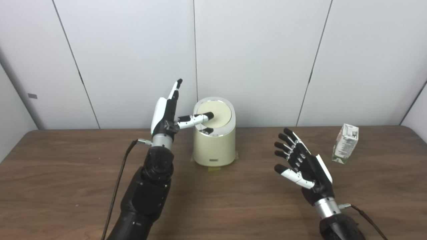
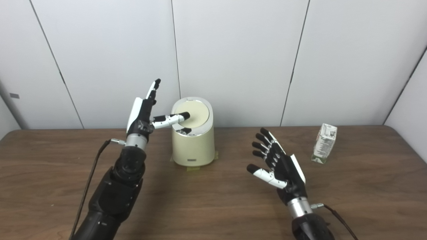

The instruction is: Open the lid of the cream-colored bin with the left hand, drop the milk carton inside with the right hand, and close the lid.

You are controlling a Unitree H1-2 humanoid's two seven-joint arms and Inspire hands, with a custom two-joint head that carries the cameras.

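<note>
we take the cream-colored bin [image 1: 214, 140] as our landmark on the table [image 1: 66, 173]. just left of it our left hand [image 1: 165, 115] stands upright, fingers spread and holding nothing, with its thumb [image 1: 196, 119] reaching sideways over the lid [image 1: 214, 114]; we cannot tell whether the tip presses the lid or only hovers above it. the lid looks seated, so we judge the opening step is not yet done. to do it well, we would press or hook near the lid's edge without pushing the bin sideways, since only a bit of tape [image 1: 213, 168] at its base seems to anchor it, and keep the fingers clear of the opening. right of the bin and nearer to us, our right hand [image 1: 302, 163] waits above the table, palm turned toward the bin, fingers apart, empty. well to the right of the bin the milk carton [image 1: 345, 143] stands upright, slightly tilted, untouched. count: one bin, one lid, one carton, two hands.
</note>
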